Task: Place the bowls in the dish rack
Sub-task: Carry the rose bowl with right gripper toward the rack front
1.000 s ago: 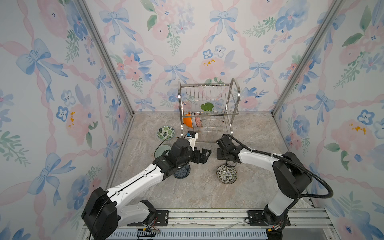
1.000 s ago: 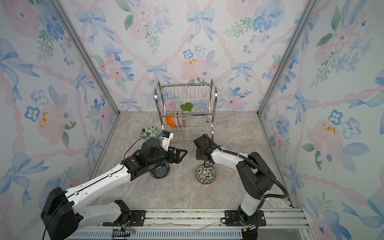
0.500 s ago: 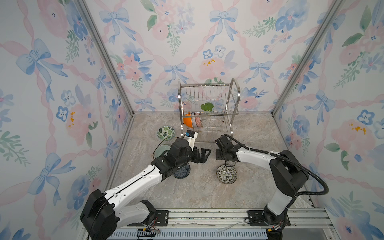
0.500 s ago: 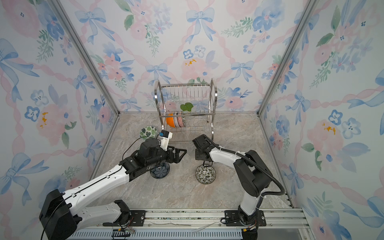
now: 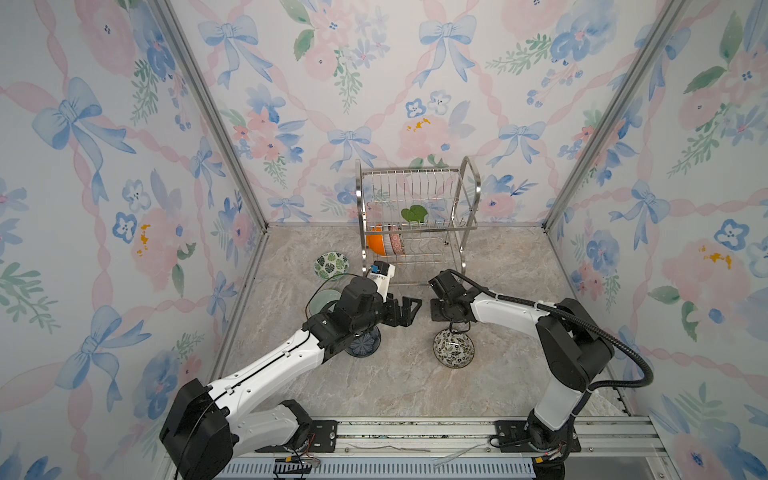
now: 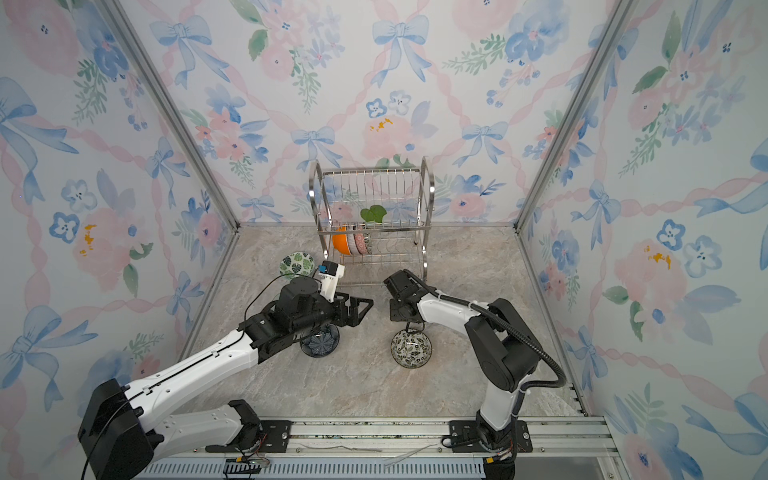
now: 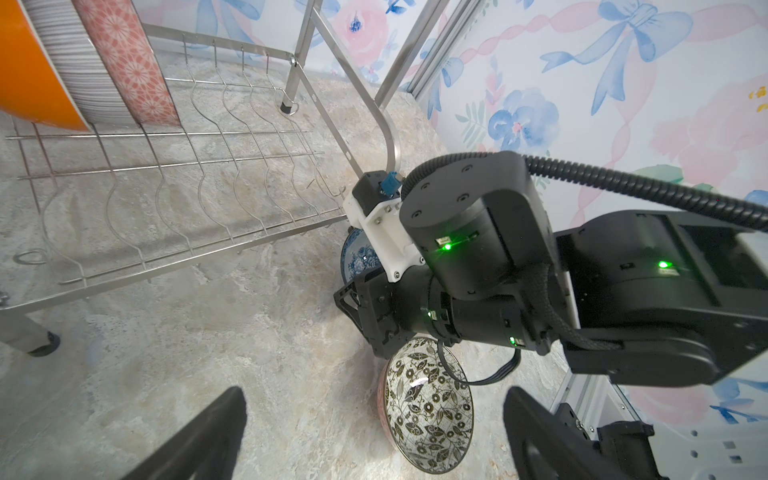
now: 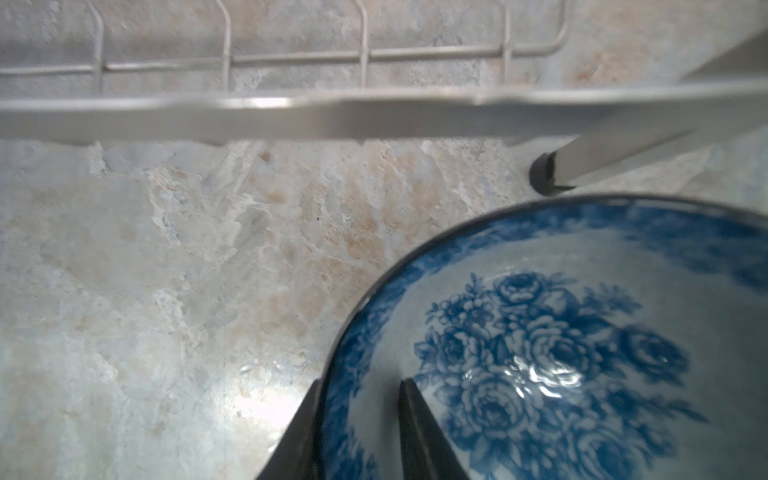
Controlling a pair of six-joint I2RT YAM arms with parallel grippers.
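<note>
The dish rack (image 5: pixel 415 176) (image 6: pixel 374 176) stands at the back with an orange bowl (image 5: pixel 374 246) and two patterned ones in its lower tier. By its front right leg sits a blue-white floral bowl (image 8: pixel 561 353) (image 7: pixel 356 257). My right gripper (image 8: pixel 359 388) (image 5: pixel 441 311) straddles its rim, jaws a little apart, one finger outside and one inside. My left gripper (image 5: pixel 409 309) (image 7: pixel 370 436) hovers open and empty facing it. On the floor are a black-white leaf bowl (image 5: pixel 453 347) (image 7: pixel 428 409), a dark blue flower bowl (image 5: pixel 365 344) and a green-leaf bowl (image 5: pixel 331 266).
A pale bowl (image 5: pixel 325 300) lies partly under my left arm. A green leaf-shaped piece (image 5: pixel 414 215) sits on the rack's upper tier. The rack's lower wires (image 7: pixel 166 166) and leg (image 8: pixel 544 174) are close to my right gripper. Wallpapered walls close in three sides.
My right gripper's jaws have eased apart around the floral bowl's rim. Both arms have hardly moved.
</note>
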